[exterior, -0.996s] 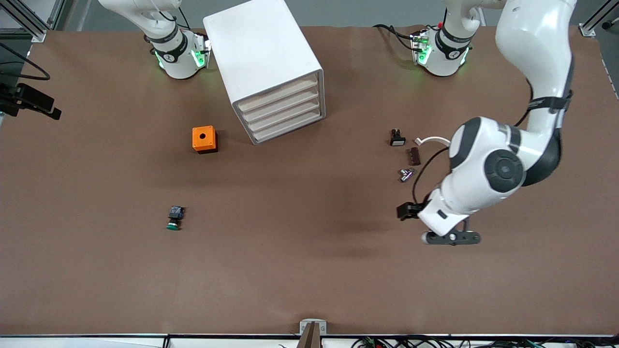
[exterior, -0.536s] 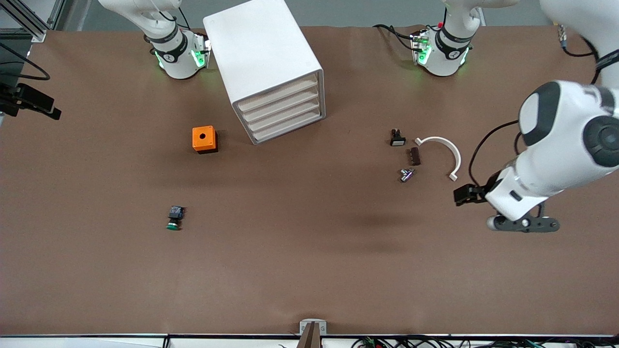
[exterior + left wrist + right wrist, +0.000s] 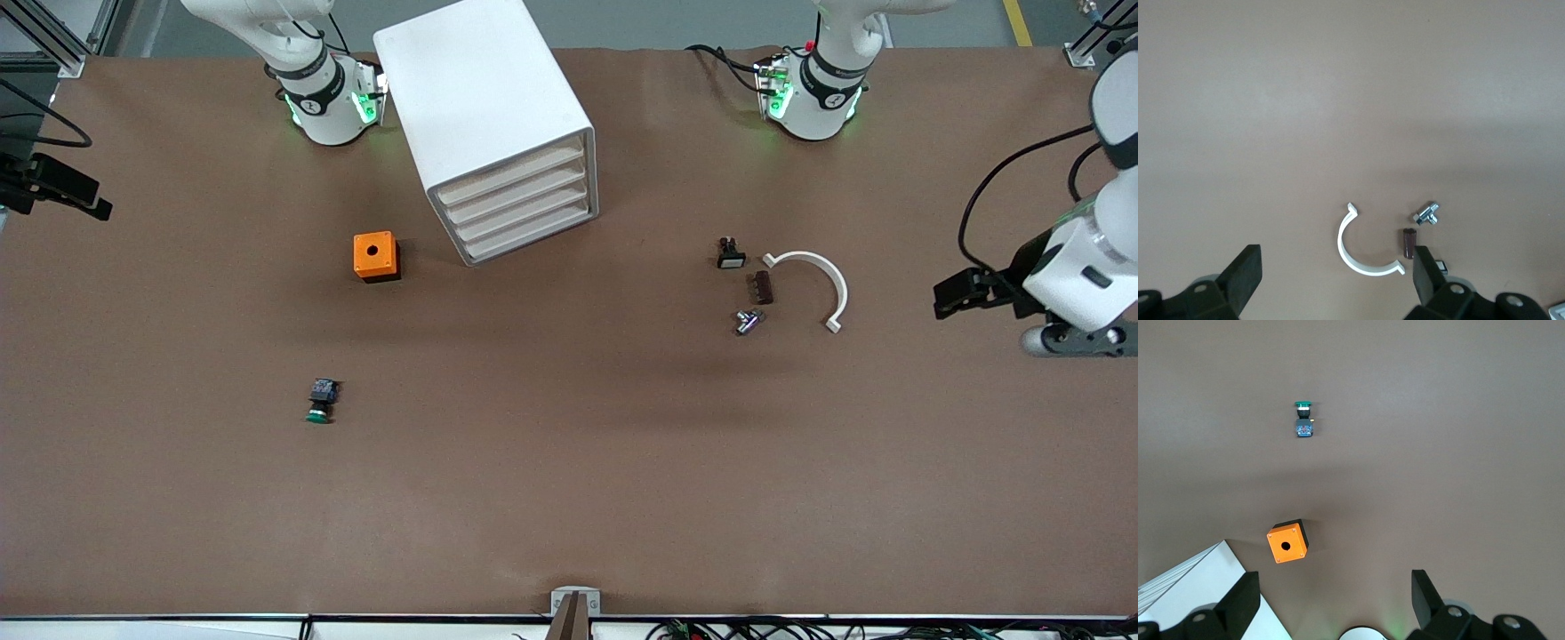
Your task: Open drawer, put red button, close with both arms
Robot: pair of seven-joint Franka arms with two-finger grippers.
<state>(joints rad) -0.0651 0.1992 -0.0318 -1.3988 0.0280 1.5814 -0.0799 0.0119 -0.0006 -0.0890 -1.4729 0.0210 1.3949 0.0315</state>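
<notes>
The left tool [image 3: 1335, 283] hangs spread and empty over the bench [image 3: 569, 498]; the right tool [image 3: 1335, 603] waits spread at the edge of the bench; the drawer [image 3: 511, 174] is shut.

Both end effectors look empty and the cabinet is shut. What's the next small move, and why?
Probably bring the right end effector to the front of the top drawer and pull it open. All four drawers look shut, and no red button shows, only a green button.
</notes>
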